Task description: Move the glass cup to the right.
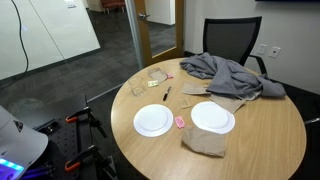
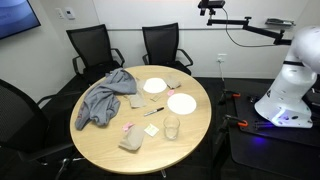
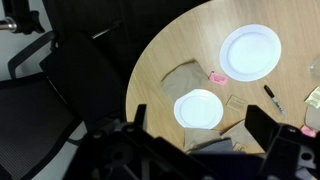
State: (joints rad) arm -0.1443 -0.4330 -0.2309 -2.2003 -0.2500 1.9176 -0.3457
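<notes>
The glass cup (image 2: 172, 127) is a small clear tumbler standing upright near the edge of the round wooden table (image 2: 190, 140). It also shows in an exterior view (image 1: 136, 85) at the table's far left part. My gripper (image 3: 200, 125) is open and empty, high above the table, over a white plate (image 3: 199, 108) and grey cloth. In an exterior view a camera on a jointed mounting arm hangs near the top of the frame, well away from the cup. I cannot make out the cup for certain in the wrist view.
Two white plates (image 1: 153, 120) (image 1: 212, 117) lie on the table, with a black pen (image 1: 166, 94), a pink item (image 1: 179, 122) and a brown napkin (image 1: 205, 142). A grey cloth (image 1: 230, 72) is heaped at the back. Black chairs (image 2: 160, 45) stand around the table.
</notes>
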